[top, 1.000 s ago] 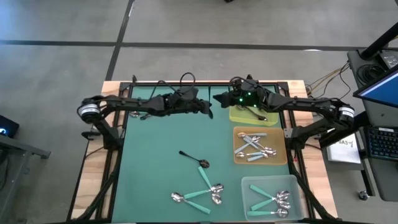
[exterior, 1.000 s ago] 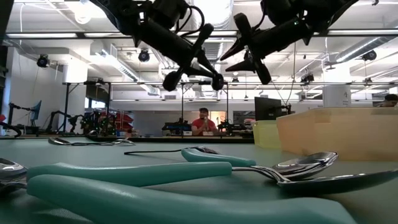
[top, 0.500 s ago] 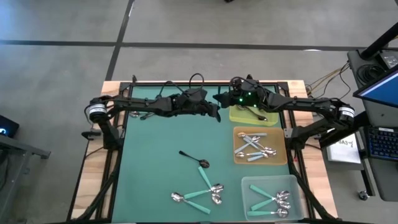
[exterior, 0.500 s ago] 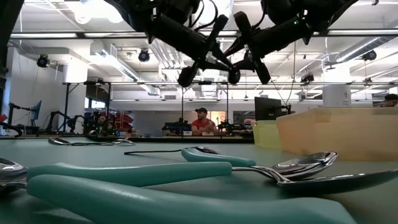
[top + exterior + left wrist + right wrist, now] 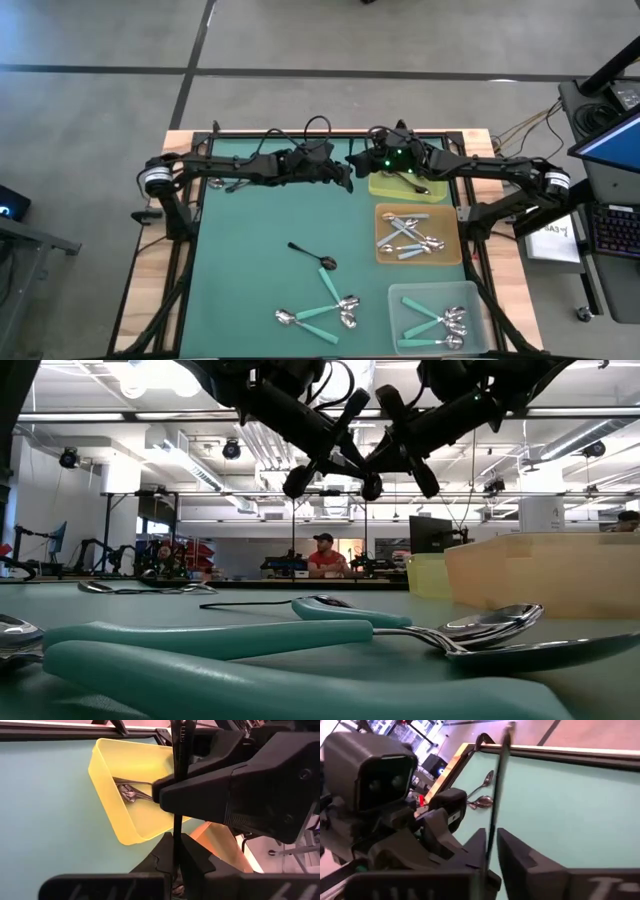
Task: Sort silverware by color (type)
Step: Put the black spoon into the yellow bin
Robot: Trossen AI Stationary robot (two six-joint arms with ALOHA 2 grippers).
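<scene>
On the green table [image 5: 250,230], both hands pinch one dark spoon [image 5: 176,795] beside the yellow tray [image 5: 385,187] holding dark spoons.

Even overhead light, soft shadows. Ceiling lamps [image 5: 140,382] glare upper left in low view; nearest teal spoons [image 5: 200,650] blurred, perhaps defocused.

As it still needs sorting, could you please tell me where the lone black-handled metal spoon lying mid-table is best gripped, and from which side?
Grip the black-handled metal spoon at mid-handle, coming straight down and closing across it. It lies flat and diagonal on the green mat, bowl toward the teal-handled spoons, with bare mat along both sides of the thin handle.
</scene>
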